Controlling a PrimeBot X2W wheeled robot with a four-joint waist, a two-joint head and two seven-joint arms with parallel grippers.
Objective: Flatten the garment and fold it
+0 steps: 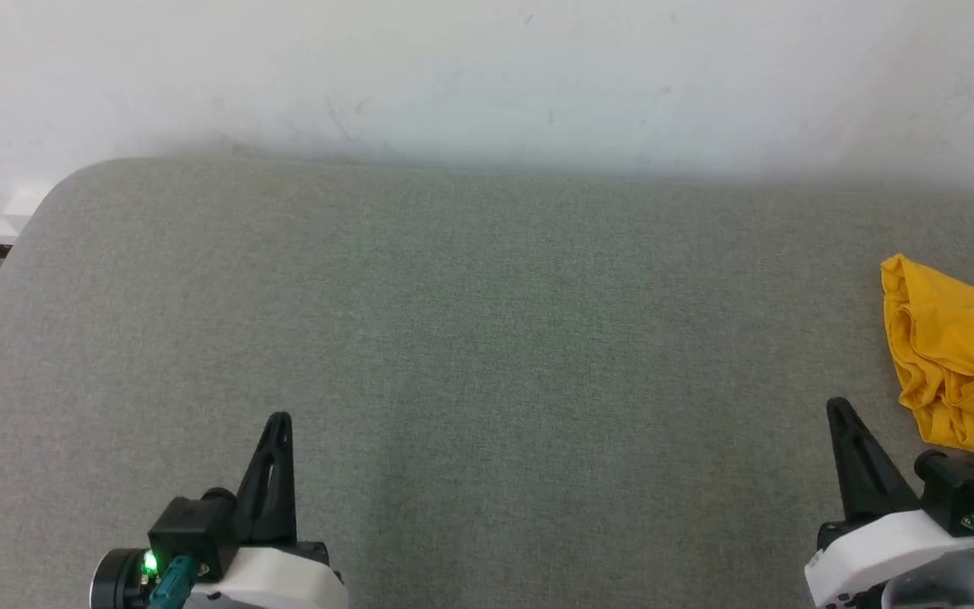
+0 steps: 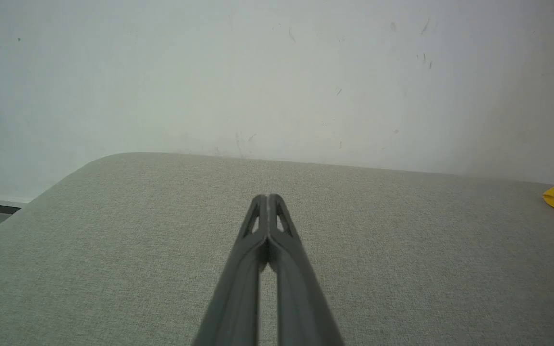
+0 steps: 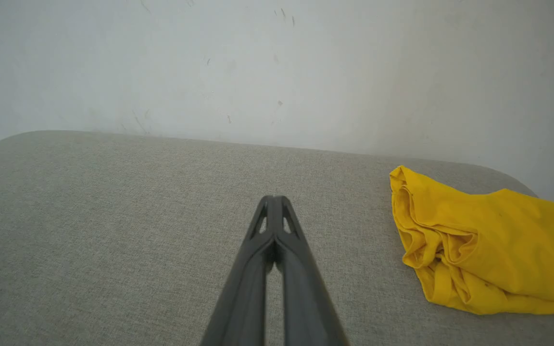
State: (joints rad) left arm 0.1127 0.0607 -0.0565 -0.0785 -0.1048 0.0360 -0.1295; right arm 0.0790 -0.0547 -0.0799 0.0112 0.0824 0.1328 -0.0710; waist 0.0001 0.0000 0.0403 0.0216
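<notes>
Right wrist view. Entry one: right gripper [image 3: 271, 199], jaws clenched tip to tip, nothing held, poised over bare grey fabric. Entry two: yellow T-shirt [image 3: 479, 245], bunched in folds on the desk [image 3: 113, 216], lying forward and to the right of those jaws, near but apart. Its length runs rightward out of frame, print hidden. Entry three: left gripper [image 2: 268, 197], jaws likewise clenched and empty, the yellow T-shirt well apart at its far right. Judgement: right arm nearer; reach goes rightward.
</notes>
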